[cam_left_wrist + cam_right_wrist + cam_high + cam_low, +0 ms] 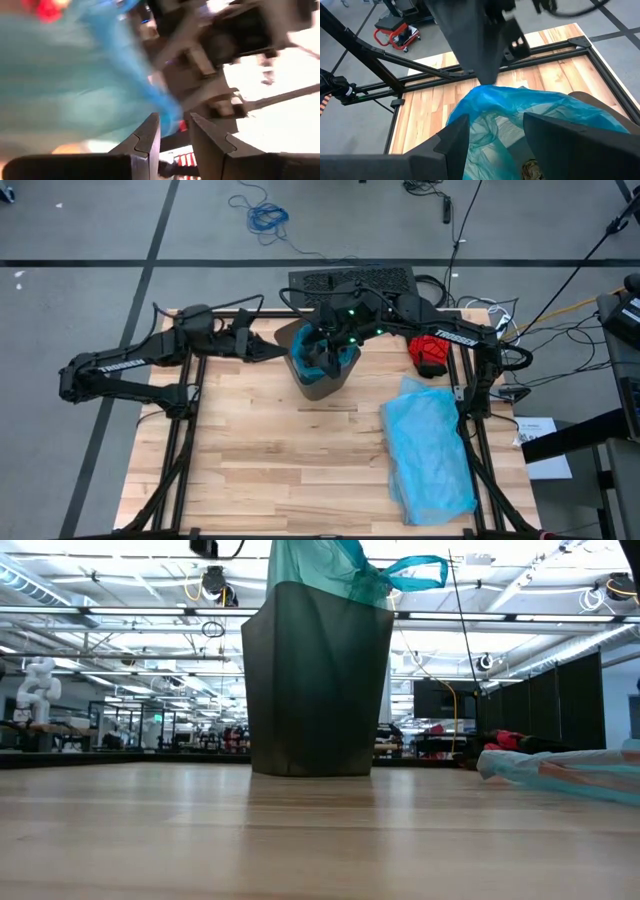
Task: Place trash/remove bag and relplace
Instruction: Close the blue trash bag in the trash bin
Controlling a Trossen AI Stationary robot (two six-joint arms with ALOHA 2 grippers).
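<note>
A dark brown bin (318, 387) (318, 680) stands on the far middle of the table. The see-through teal bag (305, 358) (320, 565) sits in it and rises above its rim; a blue handle loop (415, 570) sticks out sideways. Brown knobbly trash (531, 169) lies inside the bag. My left gripper (290, 350) (172, 120) reaches in level from the table's left at the bin's rim, part open at the bag's edge. My right gripper (335, 345) (495, 122) hangs over the bin's mouth, part open. Neither gripper shows in the low view. My left gripper is at a bright blue strip of the bag's top (167, 112), its two fingers still apart, coming level from the table's left. In the right wrist view the blue plastic (487, 91) is drawn into a peak at its fingertips. The rest of the bag stays in the bin. My right gripper has nothing between its two fingers. The fingers slant down from the table's far right over the bin's mouth. The bag stands raised above the bin's rim, its lower part inside.
A red glove (432, 352) lies at the far right of the table. A paler sky-blue plastic bag (430, 445) (560, 770) lies flat along the right side. Bare wood spreads across the near and left parts of the table (260, 450).
</note>
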